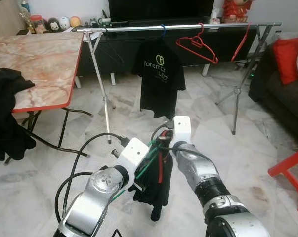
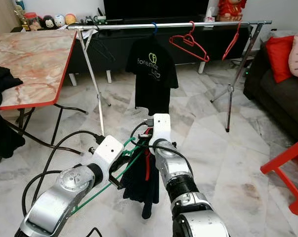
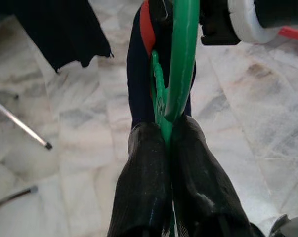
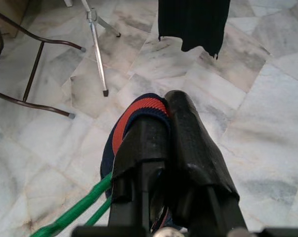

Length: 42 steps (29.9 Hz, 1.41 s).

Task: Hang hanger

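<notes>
My left gripper (image 3: 169, 131) is shut on a green hanger (image 3: 183, 59), held low in front of me. A dark navy garment (image 1: 156, 192) with a red collar (image 4: 139, 106) hangs from my right gripper. My right gripper (image 4: 167, 106) is shut on that collar, right beside the left gripper (image 1: 145, 170). Ahead stands a metal clothes rail (image 1: 188, 27). On it hang a black T-shirt (image 1: 158, 79) and two red hangers (image 1: 198, 47), (image 1: 240, 44). The rail is well above and beyond both grippers.
A marble table with a red edge (image 1: 40, 64) stands to the left, with black cloth (image 1: 5, 113) draped over its corner. The rail's legs (image 1: 102, 94) splay onto the marble floor. A dark sofa (image 1: 282, 94) and a red stool (image 1: 292, 168) are on the right.
</notes>
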Available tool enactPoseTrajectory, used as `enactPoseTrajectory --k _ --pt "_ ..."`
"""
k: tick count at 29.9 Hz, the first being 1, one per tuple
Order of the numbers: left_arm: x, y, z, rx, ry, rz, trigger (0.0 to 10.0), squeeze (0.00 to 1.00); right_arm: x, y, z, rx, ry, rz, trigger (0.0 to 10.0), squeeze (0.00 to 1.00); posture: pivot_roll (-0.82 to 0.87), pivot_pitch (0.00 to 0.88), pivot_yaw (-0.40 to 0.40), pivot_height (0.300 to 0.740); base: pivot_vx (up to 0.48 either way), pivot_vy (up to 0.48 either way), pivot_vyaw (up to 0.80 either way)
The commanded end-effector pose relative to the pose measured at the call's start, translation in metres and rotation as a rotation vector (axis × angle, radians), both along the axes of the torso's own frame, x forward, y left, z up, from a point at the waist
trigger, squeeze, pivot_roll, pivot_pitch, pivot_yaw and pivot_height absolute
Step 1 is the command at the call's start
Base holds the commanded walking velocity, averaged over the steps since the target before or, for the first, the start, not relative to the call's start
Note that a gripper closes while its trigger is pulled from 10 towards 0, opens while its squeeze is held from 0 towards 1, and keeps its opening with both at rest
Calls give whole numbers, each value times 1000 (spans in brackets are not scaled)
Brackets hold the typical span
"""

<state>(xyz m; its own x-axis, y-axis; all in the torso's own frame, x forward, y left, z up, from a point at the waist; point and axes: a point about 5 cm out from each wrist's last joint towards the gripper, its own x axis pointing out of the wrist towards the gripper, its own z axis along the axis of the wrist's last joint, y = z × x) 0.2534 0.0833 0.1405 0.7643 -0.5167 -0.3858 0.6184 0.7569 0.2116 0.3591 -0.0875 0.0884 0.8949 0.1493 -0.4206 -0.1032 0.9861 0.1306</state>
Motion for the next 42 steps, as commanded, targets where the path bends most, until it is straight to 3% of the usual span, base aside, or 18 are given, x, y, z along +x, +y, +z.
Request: enactPoseTrajectory --k 1,9,16,20,21,24,28,34,42 --pt "-3 0 5 -3 -38 -31 10000 0 10 -7 19 24 -69 -43 10000 0 16 0 -32 740 0 0 0" --pt "-16 -12 4 14 -58 -195 10000 0 8 2 17 38 -50 8 10000 0 18 0 -33 740 0 0 0" --pt "-15 -18 8 -15 -99 -217 10000 0 -2 35 15 -42 -60 323 10000 0 18 0 -33 740 0 0 0" --pt "-14 -18 9 -17 -108 -218 10000 0 -3 37 15 -54 -65 345 10000 0 18 0 -33 740 0 0 0" --pt "-9 -20 18 -56 -162 -185 10000 0 -8 45 11 -99 -55 421 10000 0 22 0 -34 740 0 0 0" --pt "-8 -22 24 -87 -179 -180 10000 0 -8 47 13 -126 -83 419 10000 0 26 0 -37 740 0 0 0" --pt "-12 -19 7 -34 -95 -190 10000 0 4 39 30 -100 -161 321 10000 0 20 0 -34 740 0 0 0" --pt "-10 -15 -1 -13 -54 -146 10000 0 10 32 37 -74 -174 258 10000 0 15 0 -30 740 0 0 0" --pt "-9 -10 -10 19 -8 -119 10000 0 16 20 44 47 -163 104 10000 0 13 0 -27 740 0 0 0"
